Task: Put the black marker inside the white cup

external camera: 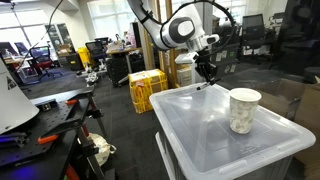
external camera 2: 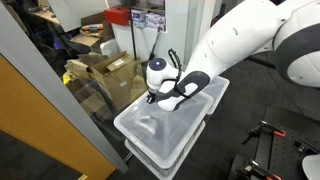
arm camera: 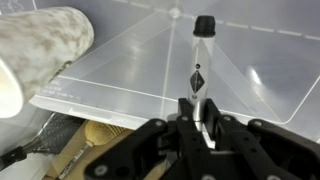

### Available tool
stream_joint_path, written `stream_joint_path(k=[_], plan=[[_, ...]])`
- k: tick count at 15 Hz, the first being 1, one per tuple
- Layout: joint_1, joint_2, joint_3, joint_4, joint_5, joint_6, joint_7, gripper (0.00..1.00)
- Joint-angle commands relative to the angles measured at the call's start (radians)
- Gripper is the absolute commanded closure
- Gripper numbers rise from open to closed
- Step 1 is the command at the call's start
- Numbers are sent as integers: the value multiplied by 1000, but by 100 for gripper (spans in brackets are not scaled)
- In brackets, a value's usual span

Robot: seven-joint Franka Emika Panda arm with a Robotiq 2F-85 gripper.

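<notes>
**Q:** Plastic, that surface under you?

**A:** Yes. It is the translucent lid (external camera: 195, 135) of a clear storage bin (external camera 2: 150, 142). In an exterior view I hang over the lid's far edge, at about eleven o'clock on it.

**Q:** And your jaws?

**A:** Clamped on the black marker (arm camera: 198, 75). In my wrist view they come in from six o'clock, and the marker runs from between them toward twelve, pale along the barrel with its black cap at the far end. I cannot tell whether the cap touches the lid.

**Q:** Where is the white cup (external camera: 244, 110)?

**A:** Upright on the same lid, toward its three o'clock side, at about four o'clock from my jaws and well apart from them. In my wrist view it fills the ten o'clock corner, with its mottled grey side toward the marker and its rim toward nine.

**Q:** Anything else nearby?

**A:** A yellow crate (external camera: 147, 90) stands on the floor, at about eight o'clock from my jaws in that exterior view.
</notes>
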Motion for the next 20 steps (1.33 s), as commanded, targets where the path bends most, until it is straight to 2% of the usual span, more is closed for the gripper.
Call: stream_joint_path(k=[1, 6, 14, 17, 20], plan=[[37, -102, -53, -138, -59, 39, 30, 95], [68, -149, -97, -187, -99, 58, 48, 95], [139, -125, -164, -170, -93, 158, 144, 95], [197, -109, -222, -192, -83, 223, 195, 95], [300, -72, -331, -224, -45, 305, 265, 95]])
